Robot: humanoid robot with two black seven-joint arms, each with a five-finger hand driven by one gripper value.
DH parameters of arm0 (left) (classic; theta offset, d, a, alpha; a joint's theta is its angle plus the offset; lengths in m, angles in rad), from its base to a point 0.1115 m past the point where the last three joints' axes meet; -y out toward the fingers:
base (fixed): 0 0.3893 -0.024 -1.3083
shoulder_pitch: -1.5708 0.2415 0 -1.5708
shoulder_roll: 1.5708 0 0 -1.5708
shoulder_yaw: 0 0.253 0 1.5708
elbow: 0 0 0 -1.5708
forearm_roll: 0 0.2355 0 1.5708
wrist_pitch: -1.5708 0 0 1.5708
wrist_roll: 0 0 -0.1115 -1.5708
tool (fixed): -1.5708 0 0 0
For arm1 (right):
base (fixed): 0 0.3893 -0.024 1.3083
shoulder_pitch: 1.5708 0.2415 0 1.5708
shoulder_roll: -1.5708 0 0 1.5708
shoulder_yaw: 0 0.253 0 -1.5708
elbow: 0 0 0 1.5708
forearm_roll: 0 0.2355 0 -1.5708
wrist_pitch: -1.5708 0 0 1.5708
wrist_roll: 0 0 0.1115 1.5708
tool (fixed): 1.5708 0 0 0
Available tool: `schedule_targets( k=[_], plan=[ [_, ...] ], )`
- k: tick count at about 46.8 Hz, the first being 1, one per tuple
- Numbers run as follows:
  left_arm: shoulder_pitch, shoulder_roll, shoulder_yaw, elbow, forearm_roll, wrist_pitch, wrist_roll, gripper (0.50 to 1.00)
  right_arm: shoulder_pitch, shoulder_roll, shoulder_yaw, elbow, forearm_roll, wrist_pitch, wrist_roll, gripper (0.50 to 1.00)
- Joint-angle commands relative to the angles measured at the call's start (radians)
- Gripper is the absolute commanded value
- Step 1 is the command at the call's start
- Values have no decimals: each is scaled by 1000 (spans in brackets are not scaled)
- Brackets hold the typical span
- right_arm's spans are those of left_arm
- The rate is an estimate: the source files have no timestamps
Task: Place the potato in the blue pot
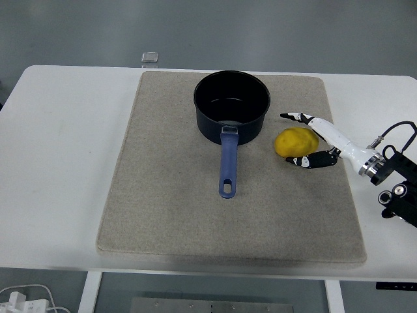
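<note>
A yellow potato [294, 141] lies on the beige mat [169, 195], just right of the blue pot [232, 104]. The pot is dark inside and holds nothing; its blue handle [228, 164] points toward the near edge. My right hand [293, 138] comes in from the right edge. Its fingers [320, 126] are spread around the potato, the upper ones above it and the thumb [306, 160] below it, not closed on it. The left arm is out of view.
The mat covers most of the white table [58, 163]. A small clear object [150, 58] sits at the table's far edge. Cables [26, 297] lie on the floor at the lower left.
</note>
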Motion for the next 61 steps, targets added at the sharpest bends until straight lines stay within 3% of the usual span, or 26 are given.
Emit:
schedule_targets(
  k=[1,5,8,11,20,61],
  plan=[
    [0,0,0,-1,0,0,0,999,0,1,-2,-1,3,3,-1,883],
    [0,0,0,-2,0,0,0,999,0,1,-3,-1,3,6,-2,726],
    [0,0,0,-2,0,1,0,999,0,1,-6,-1,3,6,-2,654],
    [0,0,0,-2,0,0,0,999,2,1,-8,-1,3,8,-4,500],
    [0,0,0,-2,0,0,0,999,3,-2,-8,-2,4,28,-10,500],
    [0,0,2,-5,0,0,0,999,0,-3,1,-1,17,17,-14,500]
  ],
)
